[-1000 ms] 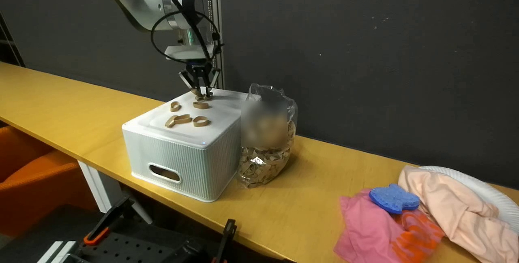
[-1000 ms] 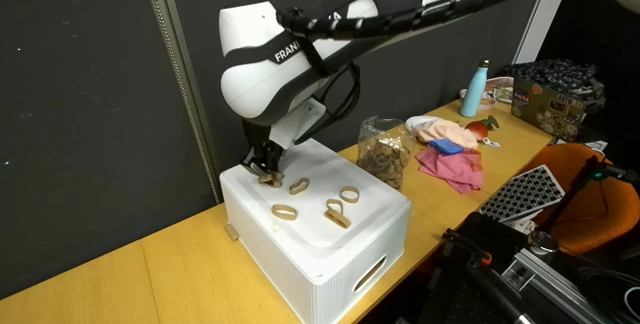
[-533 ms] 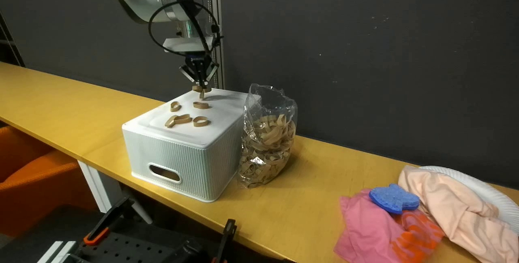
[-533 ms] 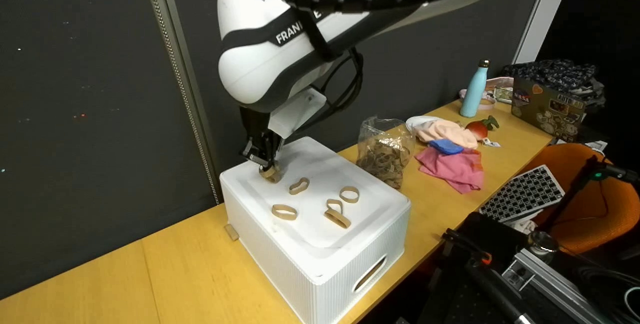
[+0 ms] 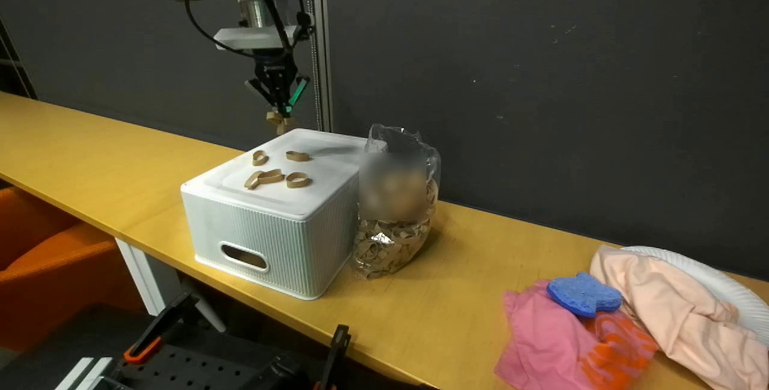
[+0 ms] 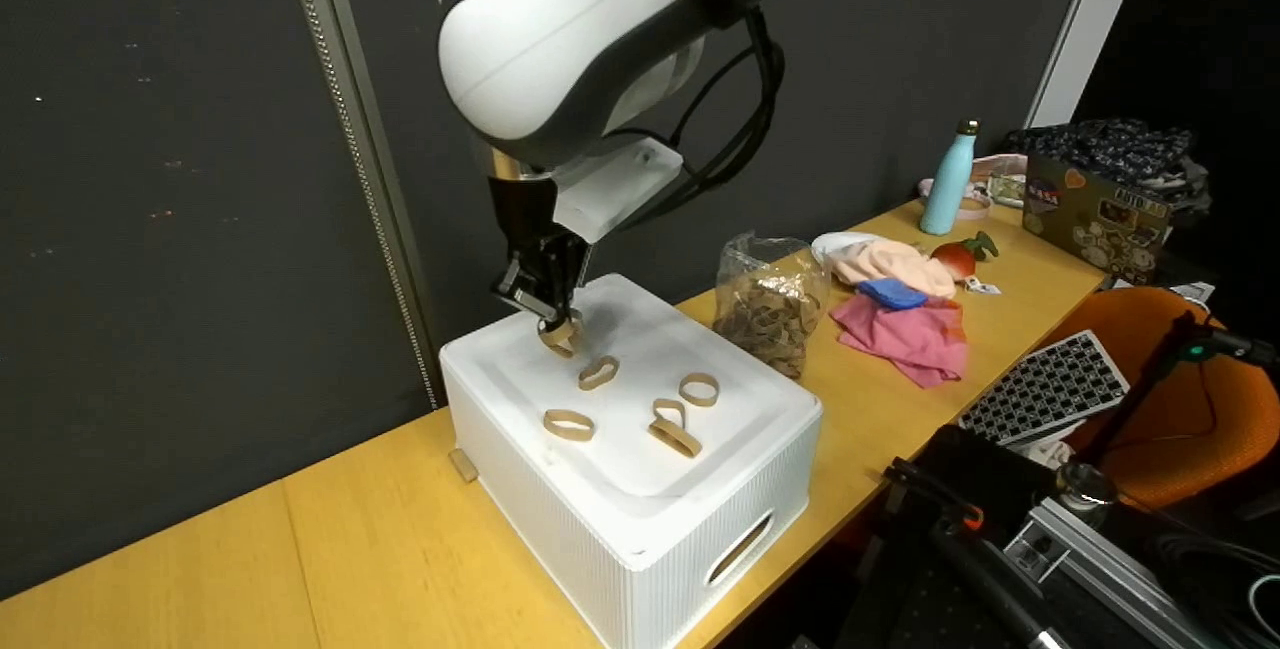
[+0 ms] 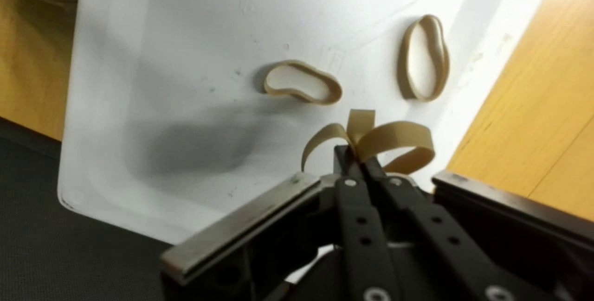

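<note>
My gripper (image 7: 357, 155) is shut on tan rubber bands (image 7: 397, 136) that stick out in loops on both sides of its fingertips. I cannot tell how many bands it pinches. In both exterior views the gripper (image 5: 283, 111) (image 6: 562, 319) and held bands (image 5: 281, 122) (image 6: 562, 337) hang above the far end of a white ribbed box (image 5: 252, 222) (image 6: 570, 554), apart from it. Several more tan bands lie on the box top, among them one near the middle (image 5: 297, 156) (image 6: 598, 373) (image 7: 304, 83) and one near the side edge (image 5: 259, 158) (image 6: 568, 425) (image 7: 426, 60).
A clear bag of tan bands (image 5: 393, 243) (image 6: 770, 319) stands beside the box. One tan band (image 6: 463, 466) lies on the table by the box. Pink cloth (image 5: 547, 342), a blue sponge-like piece (image 5: 584, 295) and peach cloth (image 5: 673, 306) lie farther off. A dark partition (image 5: 541, 77) runs behind.
The gripper has closed on the bands at the box top and lifted them. It has then moved sideways with them. The other bands and the box have not moved.
</note>
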### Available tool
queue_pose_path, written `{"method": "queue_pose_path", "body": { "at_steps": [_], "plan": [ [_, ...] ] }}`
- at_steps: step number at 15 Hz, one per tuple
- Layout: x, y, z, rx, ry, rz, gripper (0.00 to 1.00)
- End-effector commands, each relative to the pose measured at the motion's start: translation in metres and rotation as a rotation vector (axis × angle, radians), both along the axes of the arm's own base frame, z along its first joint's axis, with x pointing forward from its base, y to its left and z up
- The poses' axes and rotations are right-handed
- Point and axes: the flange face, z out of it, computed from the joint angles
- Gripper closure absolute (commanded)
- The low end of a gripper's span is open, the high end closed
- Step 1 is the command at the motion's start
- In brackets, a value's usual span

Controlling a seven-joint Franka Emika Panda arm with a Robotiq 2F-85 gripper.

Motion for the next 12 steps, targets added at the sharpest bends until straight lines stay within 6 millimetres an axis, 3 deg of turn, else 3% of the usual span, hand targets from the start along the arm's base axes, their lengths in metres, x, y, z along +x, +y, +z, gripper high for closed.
{"method": "queue_pose_path", "body": {
  "at_steps": [1, 5, 12],
  "plan": [
    [-0.042, 0.004, 0.013, 0.001, 0.034, -0.017, 0.99],
    [-0.071, -0.002, 0.011, -0.009, 0.060, -0.030, 0.99],
    [-0.094, -0.021, -0.017, -0.040, 0.109, -0.061, 0.99]
  ]
}}
